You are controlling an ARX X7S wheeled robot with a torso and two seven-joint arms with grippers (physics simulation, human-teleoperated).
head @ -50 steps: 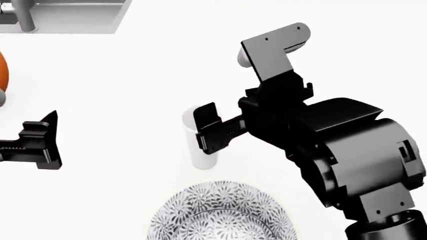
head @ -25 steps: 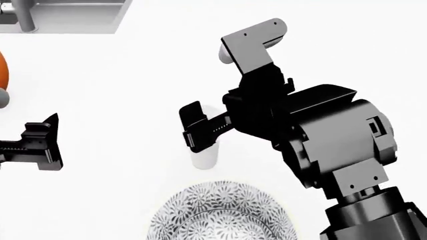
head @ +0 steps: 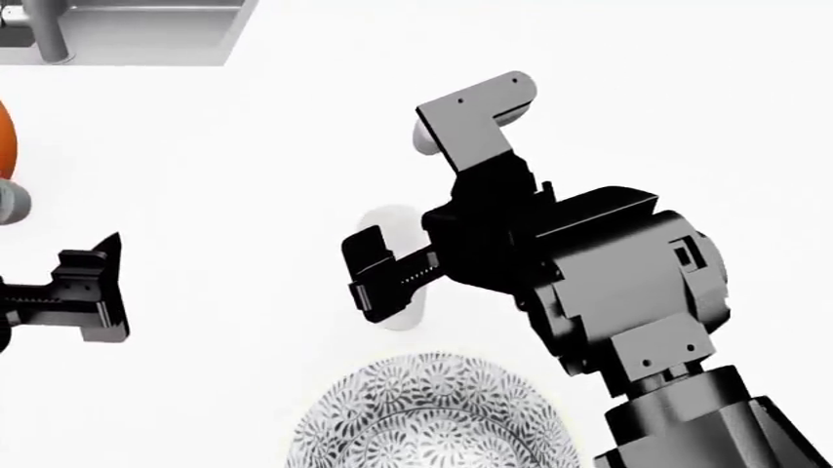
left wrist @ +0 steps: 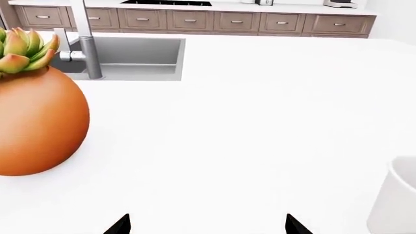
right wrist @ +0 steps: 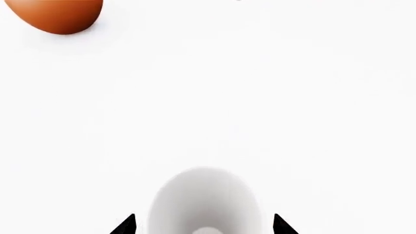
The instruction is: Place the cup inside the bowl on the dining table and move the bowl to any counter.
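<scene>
Right pincer (head: 375, 276) open, left pincer (head: 104, 288) open

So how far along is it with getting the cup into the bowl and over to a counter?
Nothing looks finished yet. The cup stands on the dining table, outside the bowl. In hand: the right hand is around the cup, fingertips either side in the right wrist view; whether it grips is unclear. The left hand is open and empty. Left: lift, drop in, carry the bowl to a counter.

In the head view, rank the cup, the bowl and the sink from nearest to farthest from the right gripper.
1. The cup, right at the right gripper.
2. The bowl, just below it in the picture.
3. The sink, far off at the upper left corner.
</scene>
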